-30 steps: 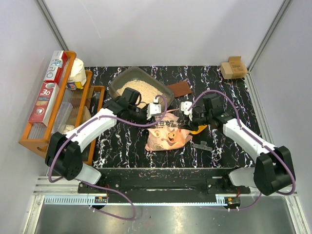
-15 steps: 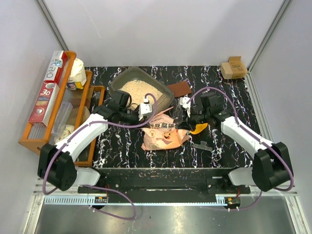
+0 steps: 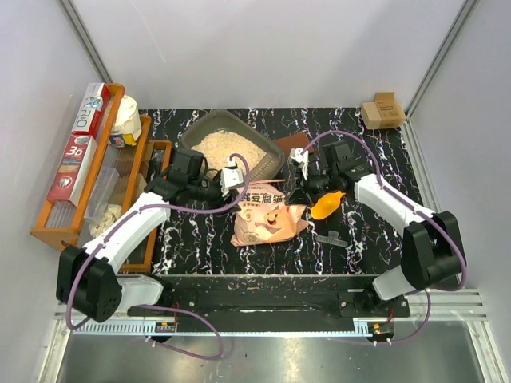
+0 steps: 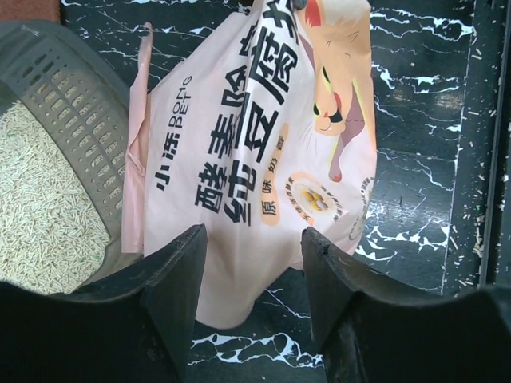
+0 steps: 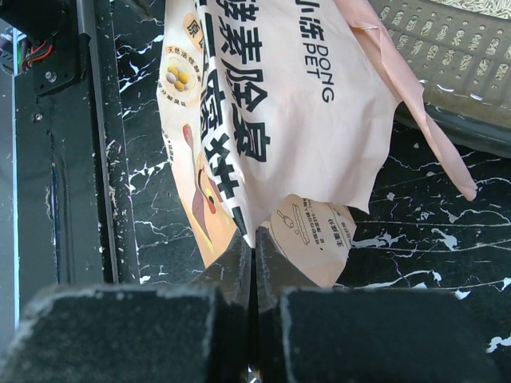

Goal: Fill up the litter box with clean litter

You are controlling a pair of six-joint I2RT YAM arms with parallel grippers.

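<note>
One black, white-veined bench (image 3: 399, 152) sits between white walls. It carries one litter box (image 3: 209, 120) at back centre-left holding the clean litter (image 3: 223, 148), one pink bag (image 3: 267, 219), one orange scoop (image 3: 327, 205) and one cardboard box (image 3: 382, 110), with one wooden rack (image 3: 44, 227) at its left. The left gripper (image 4: 254, 247) is spread over the bag, while the right gripper (image 5: 254, 251) is pressed together, pinching the bag's edge.

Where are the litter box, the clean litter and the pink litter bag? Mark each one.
litter box (image 4: 80, 120), left wrist view, on its slotted grey inner wall.
clean litter (image 3: 227, 148), top external view, on the middle of the pale heap.
pink litter bag (image 3: 267, 219), top external view, on the printed front panel.
</note>
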